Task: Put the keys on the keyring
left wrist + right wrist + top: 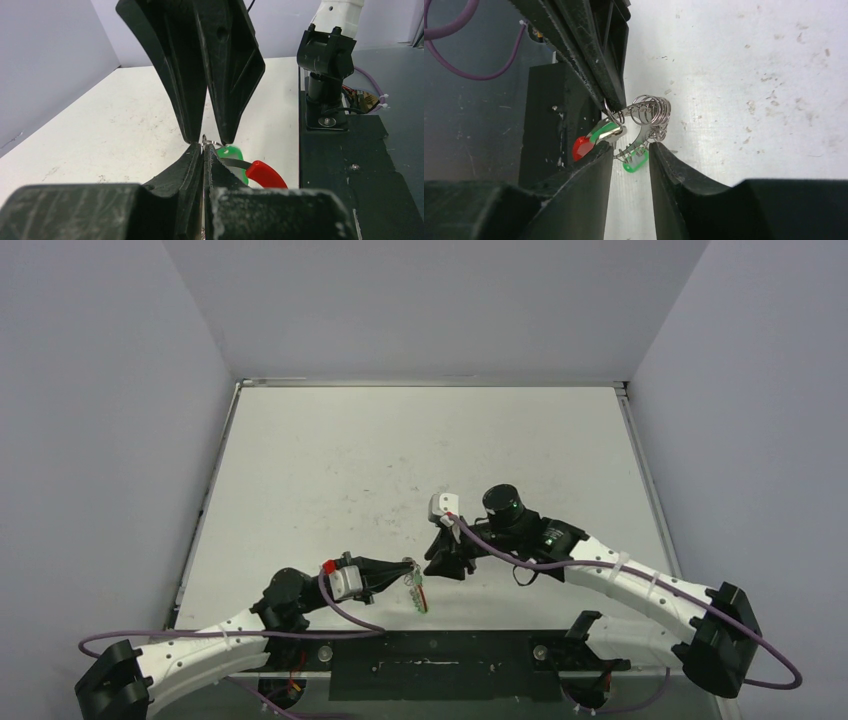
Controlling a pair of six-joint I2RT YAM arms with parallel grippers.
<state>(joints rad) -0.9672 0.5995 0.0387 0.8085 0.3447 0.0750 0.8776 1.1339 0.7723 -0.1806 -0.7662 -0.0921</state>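
Two grippers nose to nose. Black left gripper [204,147] pinched tight on silvery coiled keyring [651,111] with curved red segment. Tiny silver metal keys [640,139], bright green plastic tag, dangle between parted fingers of black right gripper [631,147]. Risk: bundle swings, keys slip, ring tugged loose.

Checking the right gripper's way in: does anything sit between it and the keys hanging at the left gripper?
Nothing visible does. The right gripper is open, with the keys right at the gap between its fingertips. The left gripper, shut on the keyring, is close on the far side, not in between.
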